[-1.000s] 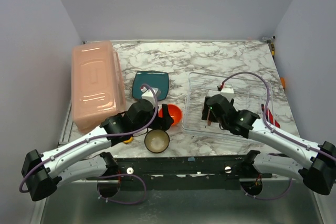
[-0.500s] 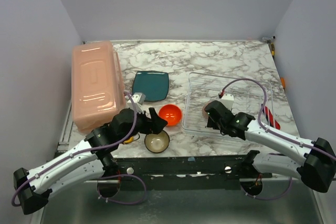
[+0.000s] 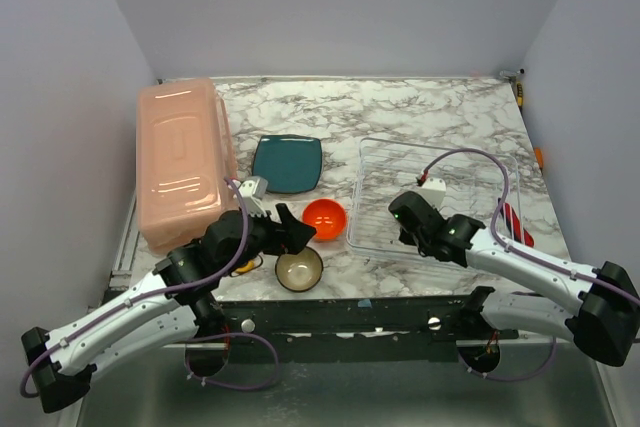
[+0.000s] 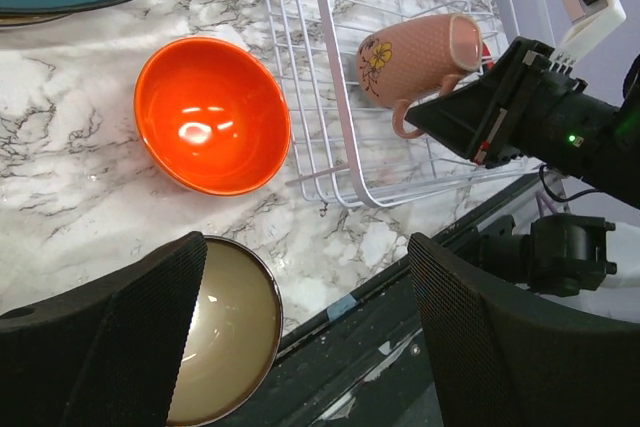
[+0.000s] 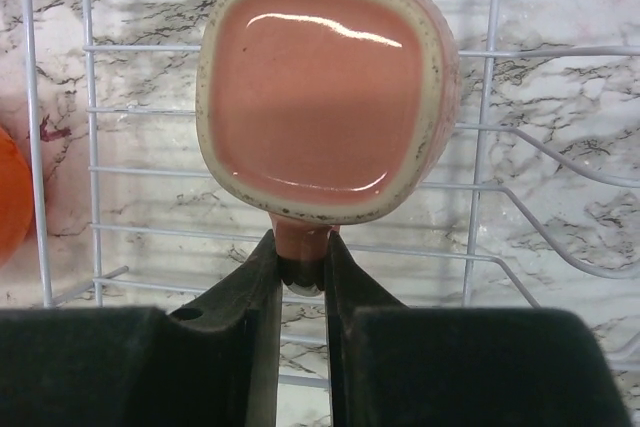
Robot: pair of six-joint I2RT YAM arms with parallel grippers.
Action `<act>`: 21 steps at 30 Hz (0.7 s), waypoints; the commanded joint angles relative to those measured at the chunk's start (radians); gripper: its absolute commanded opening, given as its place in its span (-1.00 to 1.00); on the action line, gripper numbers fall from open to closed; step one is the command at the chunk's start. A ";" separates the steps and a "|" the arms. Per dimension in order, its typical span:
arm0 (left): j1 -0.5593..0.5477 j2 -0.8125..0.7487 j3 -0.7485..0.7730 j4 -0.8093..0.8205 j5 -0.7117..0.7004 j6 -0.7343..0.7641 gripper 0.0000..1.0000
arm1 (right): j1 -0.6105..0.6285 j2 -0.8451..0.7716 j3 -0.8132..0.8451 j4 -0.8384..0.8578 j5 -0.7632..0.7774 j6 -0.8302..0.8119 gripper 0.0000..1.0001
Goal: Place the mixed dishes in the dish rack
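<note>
Pale grey-lilac walls (image 3: 330, 7) close me in on three sides, and under me lies a white table (image 3: 420, 107) veined in grey marble. On its left stands the long salmon-pink tub (image 3: 180, 162). On its right is the clear dish rack (image 3: 390, 162) with its thin white wire grid. Between them, out on the marble, lies the teal plate (image 3: 287, 163). Nearer to me is the orange bowl (image 3: 324, 217), just beside the rack's left wall. Nearest is the brown bowl (image 3: 299, 268), cream inside. Both bowls sit mouth up.

The mug (image 5: 325, 87) lies on its side on the wires in the rack's near left corner, its base towards my right wrist. My right gripper (image 5: 300, 267) is pinched narrow on its handle, one finger pressed to each side. My left gripper (image 4: 310, 257) hangs over the two bowls, fingers spread wide, holding nothing.

From above, my right wrist hides the mug. My left arm covers all but a yellow sliver (image 3: 243, 267) of something small beside the brown bowl. A red thing (image 3: 512, 222) by the rack's right wall sits half behind my cable, and I cannot tell what it is. My left wrist view cuts the plate down to one corner.

Counted: two arms, one tub, one rack, one plate, two bowls, one mug
</note>
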 commanded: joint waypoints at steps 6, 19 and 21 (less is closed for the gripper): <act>0.002 0.032 0.020 -0.014 -0.006 -0.002 0.66 | 0.002 -0.018 0.065 -0.036 -0.023 -0.020 -0.99; 0.002 0.040 0.010 -0.015 0.011 -0.003 0.67 | 0.002 0.022 0.121 -0.099 -0.089 -0.064 -0.99; 0.002 0.040 0.011 -0.021 0.010 -0.004 0.67 | 0.002 0.035 0.126 -0.115 -0.090 -0.064 -0.99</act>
